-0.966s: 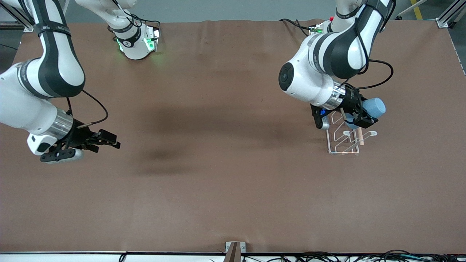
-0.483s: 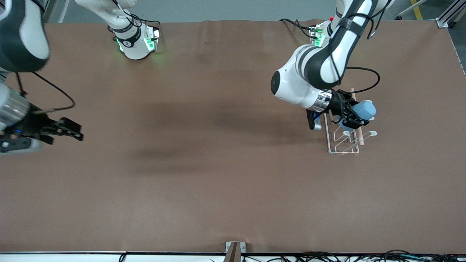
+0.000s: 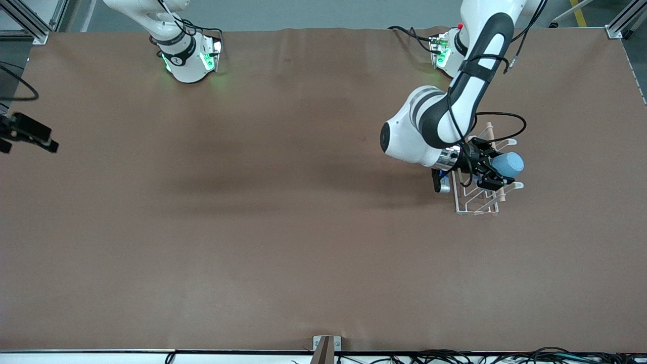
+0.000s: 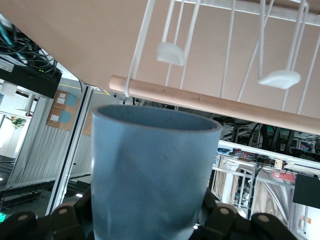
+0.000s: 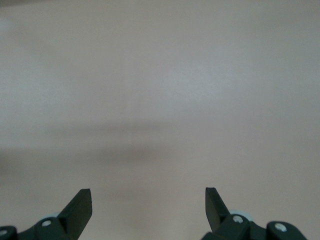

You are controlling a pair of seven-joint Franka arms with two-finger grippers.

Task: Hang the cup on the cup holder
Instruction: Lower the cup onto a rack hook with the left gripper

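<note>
A: In the front view, our left gripper (image 3: 491, 174) has its jaws closed on the cup (image 3: 507, 164). We hold it on its side, right over the cup holder (image 3: 477, 194), which stands on the bench (image 3: 283, 242) at the left arm's end.

B: And our right gripper (image 3: 30, 135)?

A: It is still moving, well apart from the cup holder, over the bench edge at the right arm's end.

B: In the left wrist view, the cup (image 4: 152, 172) fills the middle. Its round rim is close to the wooden rod (image 4: 215, 102), with two white prong tips (image 4: 171, 52) near.

A: We cannot see inside the cup, so we cannot tell if anything is in it. We think it is light and stiff, maybe a bit slippery. Holding it by its sides looks best.

B: In the right wrist view, our right gripper (image 5: 149, 205) shows jaws wide open with nothing in them, above bare bench (image 5: 160, 90).
</note>
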